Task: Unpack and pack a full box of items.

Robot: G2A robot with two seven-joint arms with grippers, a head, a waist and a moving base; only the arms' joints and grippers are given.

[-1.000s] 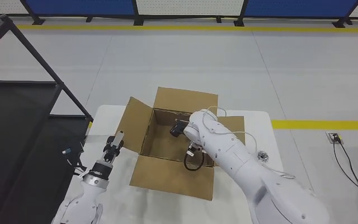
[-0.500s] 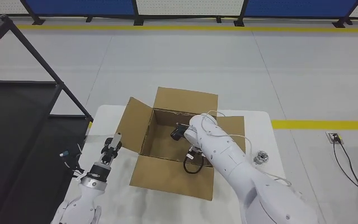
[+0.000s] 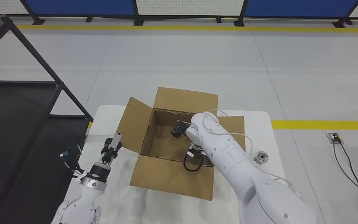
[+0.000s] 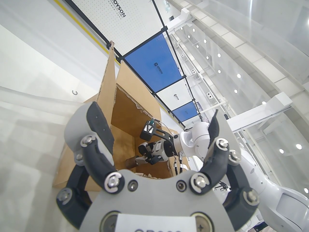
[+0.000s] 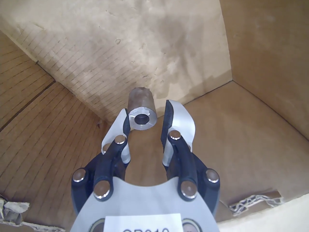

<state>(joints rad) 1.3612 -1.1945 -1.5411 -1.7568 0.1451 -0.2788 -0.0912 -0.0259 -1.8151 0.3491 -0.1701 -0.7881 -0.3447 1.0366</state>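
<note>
2 pincers are seen at 1 cardboard box (image 3: 168, 175) that stands open on the white table (image 3: 109, 120), all 4 flaps folded outward. The right pincer (image 5: 146, 108) is lowered deep inside the box, its jaws partly spread around a short metal cylinder (image 5: 141, 102) with a bored hole facing the camera. 1 finger (image 5: 124, 121) is touching the cylinder's side, while a clear gap is left at the other finger (image 5: 169, 114). The cylinder is placed near an inner corner, where 2 walls meet the floor of the box; bare cardboard is left open on both sides of it. Whether it rests on the floor cannot be told.

The left pincer (image 4: 154, 114) is held outside the box, just beside the upright left flap (image 3: 134, 124), with its jaws spread wide and nothing between them. Open table is left around it.

From above, much of the box's interior is covered by the right arm. 1 small shiny object (image 3: 258, 157) lies on the table right of the box, too small to be made out.
</note>
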